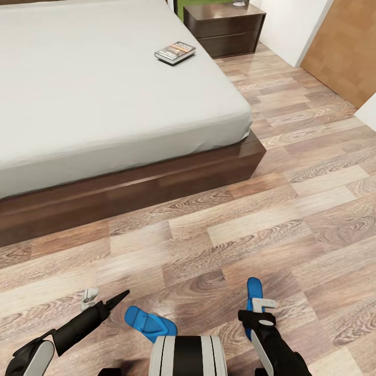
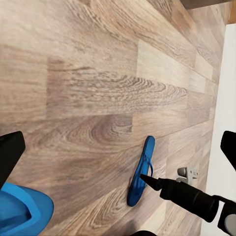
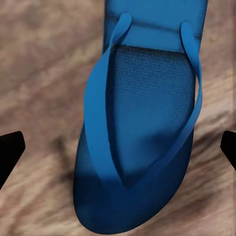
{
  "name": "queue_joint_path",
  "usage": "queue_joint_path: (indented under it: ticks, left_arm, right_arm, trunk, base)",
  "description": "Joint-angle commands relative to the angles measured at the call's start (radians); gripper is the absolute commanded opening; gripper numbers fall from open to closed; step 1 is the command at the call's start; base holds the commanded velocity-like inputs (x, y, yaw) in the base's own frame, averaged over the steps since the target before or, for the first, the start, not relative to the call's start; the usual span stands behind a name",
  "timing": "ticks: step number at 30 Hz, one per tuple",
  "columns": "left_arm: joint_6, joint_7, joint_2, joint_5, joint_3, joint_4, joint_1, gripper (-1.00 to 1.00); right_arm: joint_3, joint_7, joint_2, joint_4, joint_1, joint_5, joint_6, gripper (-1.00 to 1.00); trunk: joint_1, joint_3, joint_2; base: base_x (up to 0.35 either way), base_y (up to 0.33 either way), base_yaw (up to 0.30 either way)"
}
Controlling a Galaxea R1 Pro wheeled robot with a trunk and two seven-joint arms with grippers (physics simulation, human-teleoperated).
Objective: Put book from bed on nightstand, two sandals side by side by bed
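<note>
The book lies on the bed near its far right edge. The dark nightstand stands just beyond that corner. One blue sandal rests on the floor in front of my trunk. It also shows at the edge of the left wrist view. My left gripper hangs open to its left, holding nothing. The other sandal lies on the floor to the right. My right gripper is open directly above it, fingers spread on either side.
Wood-plank floor stretches between me and the bed's dark frame. A white wall and a brown wood panel stand at the far right. My trunk is at the bottom centre.
</note>
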Motion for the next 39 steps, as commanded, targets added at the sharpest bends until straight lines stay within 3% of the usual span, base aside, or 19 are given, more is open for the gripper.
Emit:
queue_joint_path:
  ticks: [1, 39]
  left_arm:
    - [0.008, -0.001, 0.0, 0.006, 0.0, 0.0, 0.0, 1.0]
    - [0.008, -0.001, 0.0, 0.006, 0.0, -0.001, 0.0, 1.0]
  right_arm:
    - [-0.002, -0.002, 0.001, -0.002, 0.0, -0.001, 0.005, 1.0]
    - [-0.002, -0.002, 0.002, -0.003, 0.0, -0.001, 0.005, 1.0]
  trunk:
    - [0.0, -0.001, 0.0]
    - [0.0, -0.001, 0.0]
  base:
    - [0.0, 0.0, 0.0]
    - [0.017, 0.0, 0.0]
